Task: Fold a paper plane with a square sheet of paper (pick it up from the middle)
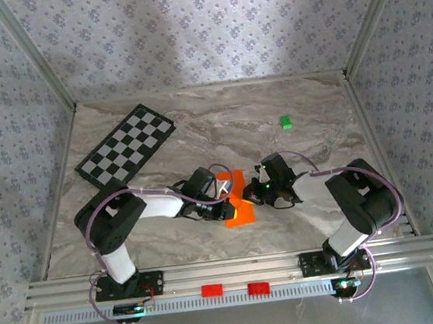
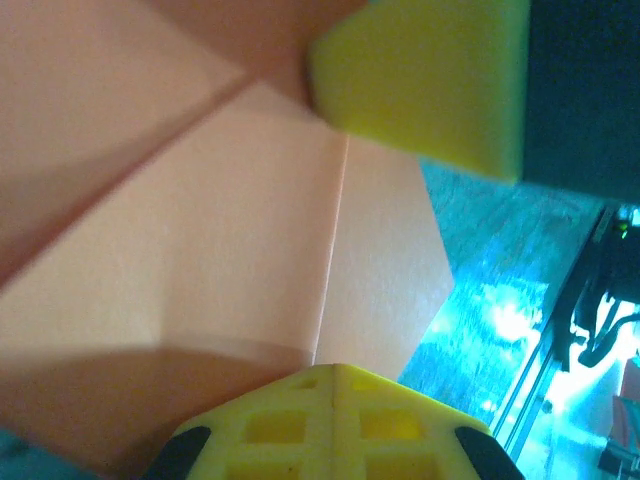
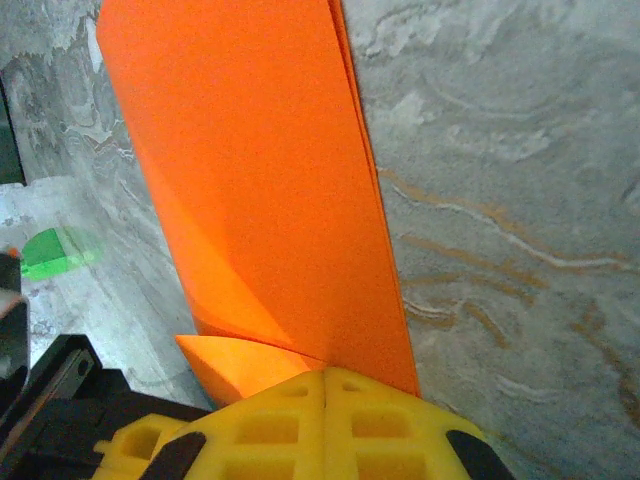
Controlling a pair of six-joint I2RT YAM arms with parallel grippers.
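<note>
As seen from above, orange sheet of paper [image 1: 238,202], partly folded, near the middle of the marble table [image 1: 197,125], somewhat toward the near edge, between the two arms. Left gripper [image 1: 222,200] at the sheet's left side, right gripper [image 1: 254,197] at its right side, tips close together. Left wrist view: left gripper [image 2: 333,378] with yellow fingers pressed together along a closed seam, pressing on the sheet [image 2: 250,250] along a straight centre crease; diagonal folded flaps to the left; another yellow pad [image 2: 420,80] on a dark body overlapping the sheet, owner uncertain. Right wrist view: right gripper [image 3: 325,380] likewise closed seam to seam, pressing on the sheet [image 3: 270,180] by a folded flap, a long narrow panel stretching away over bare marble. Resting on the table or lifted: not clear. Small green block [image 1: 285,122] well apart at far right, blurred in the right wrist view [image 3: 55,252]; black-and-white checkered board [image 1: 127,150] at far left.
</note>
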